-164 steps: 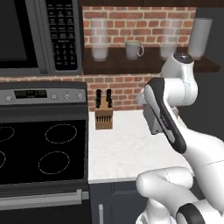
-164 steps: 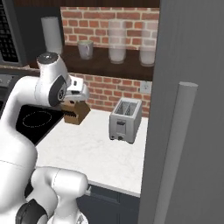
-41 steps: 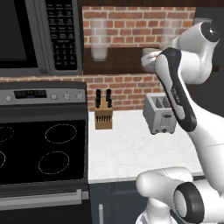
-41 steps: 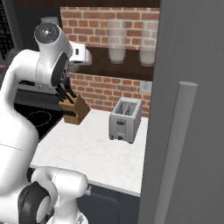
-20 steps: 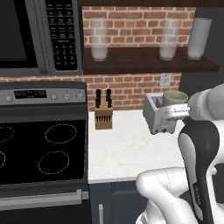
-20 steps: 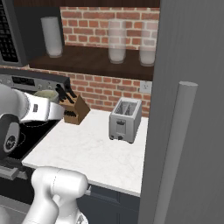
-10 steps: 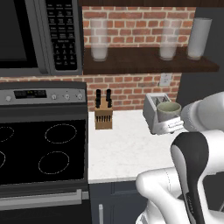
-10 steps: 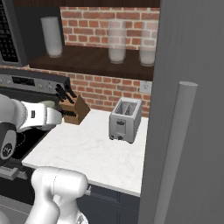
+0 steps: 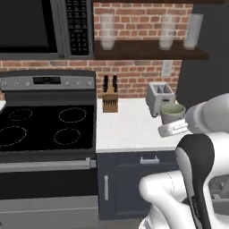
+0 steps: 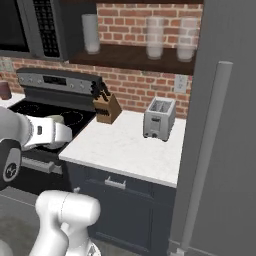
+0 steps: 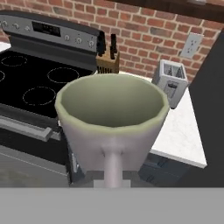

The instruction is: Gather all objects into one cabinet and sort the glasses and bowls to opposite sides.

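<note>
A pale grey-green handled mug (image 11: 113,114) fills the hand view, its handle pointing down toward the camera. My gripper (image 9: 173,129) is shut on the mug (image 9: 172,112) and holds it upright in front of the counter. Three frosted glasses (image 9: 107,31) (image 9: 167,32) (image 9: 192,30) stand on the brown wall shelf, also seen as glasses (image 10: 90,32) (image 10: 154,37) (image 10: 186,39). The grey refrigerator door (image 10: 227,90) with its long silver handle (image 10: 206,150) rises at the right. No bowl is in view.
A knife block (image 9: 109,99) and a silver toaster (image 9: 159,97) stand on the white counter (image 9: 129,129). The black stove (image 9: 44,127) lies to the left, with a microwave (image 9: 31,24) above it. My white arm (image 10: 35,134) crosses low at the left.
The whole picture has shifted: the base has backed away from the counter. The arm has brought the mug down from shelf height to just above counter level.
</note>
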Robot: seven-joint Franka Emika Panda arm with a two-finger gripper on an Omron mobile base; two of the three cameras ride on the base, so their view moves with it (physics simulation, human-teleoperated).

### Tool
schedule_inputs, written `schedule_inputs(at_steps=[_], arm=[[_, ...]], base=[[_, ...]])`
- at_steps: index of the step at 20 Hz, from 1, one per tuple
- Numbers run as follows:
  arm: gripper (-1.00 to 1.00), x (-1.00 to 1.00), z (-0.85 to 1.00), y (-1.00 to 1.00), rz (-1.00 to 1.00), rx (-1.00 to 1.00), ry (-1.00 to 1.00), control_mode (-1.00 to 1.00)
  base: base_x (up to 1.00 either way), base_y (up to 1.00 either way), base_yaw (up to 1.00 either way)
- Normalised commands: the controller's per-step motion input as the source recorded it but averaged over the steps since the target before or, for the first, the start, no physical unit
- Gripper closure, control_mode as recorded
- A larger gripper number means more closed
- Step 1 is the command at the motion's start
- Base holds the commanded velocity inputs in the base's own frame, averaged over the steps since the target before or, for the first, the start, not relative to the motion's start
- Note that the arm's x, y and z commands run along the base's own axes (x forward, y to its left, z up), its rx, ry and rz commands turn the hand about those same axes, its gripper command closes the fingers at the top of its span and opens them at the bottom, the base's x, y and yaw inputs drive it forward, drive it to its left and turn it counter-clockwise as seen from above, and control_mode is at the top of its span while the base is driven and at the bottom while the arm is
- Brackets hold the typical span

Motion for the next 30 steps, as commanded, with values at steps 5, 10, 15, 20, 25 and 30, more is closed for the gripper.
schedule_inputs(at_steps=[5, 10, 15, 20, 25, 30], arm=[[1.0, 0.0, 0.0, 0.0, 0.0, 0.0, 0.0, 1.0], [1.0, 0.0, 0.0, 0.0, 0.0, 0.0, 0.0, 1.0], [1.0, 0.0, 0.0, 0.0, 0.0, 0.0, 0.0, 1.0], [1.0, 0.0, 0.0, 0.0, 0.0, 0.0, 0.0, 1.0], [1.0, 0.0, 0.0, 0.0, 0.0, 0.0, 0.0, 1.0], [1.0, 0.0, 0.0, 0.0, 0.0, 0.0, 0.0, 1.0]], base=[[-0.7, 1.0, 0.03], [-0.11, 1.0, 0.0], [0.05, 1.0, -0.04], [0.14, 1.0, -0.04], [0.01, 1.0, -0.05], [-0.01, 1.0, 0.01]])
